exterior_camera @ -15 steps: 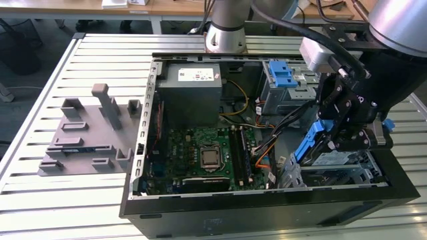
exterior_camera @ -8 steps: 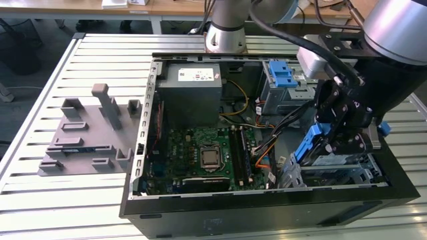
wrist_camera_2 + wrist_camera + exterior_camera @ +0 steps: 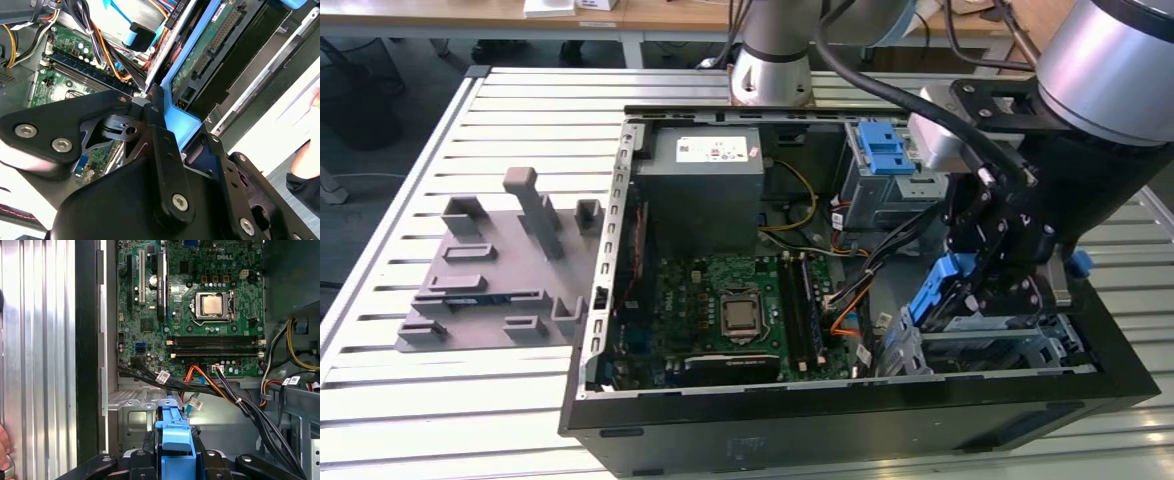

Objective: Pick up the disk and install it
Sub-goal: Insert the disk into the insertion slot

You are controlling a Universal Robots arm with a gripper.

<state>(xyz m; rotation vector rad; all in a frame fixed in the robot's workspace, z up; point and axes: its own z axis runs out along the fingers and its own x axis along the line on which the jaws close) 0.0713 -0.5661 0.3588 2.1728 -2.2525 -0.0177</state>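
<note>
Open PC case (image 3: 854,425) sits on the slatted desk (image 3: 400,430), mobo (image 3: 707,300) in the middle w/ the grey PSU (image 3: 707,185) at the far end. Arm's over the exterior view's right side, end effector (image 3: 977,292) clamped on the disk (image 3: 937,292), blue frame showing, held tilted just above the metal drive cage (image 3: 1001,350) in the case's near corner. Grey fixture plate (image 3: 487,290) w/ blocks is on the exterior view's left, apart from the case.

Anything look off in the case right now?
Nothing is damaged or spilled. The disk is gripped by the end effector at a steep tilt over the drive cage, not level with it. Loose black cables hang across the case close by.
</note>
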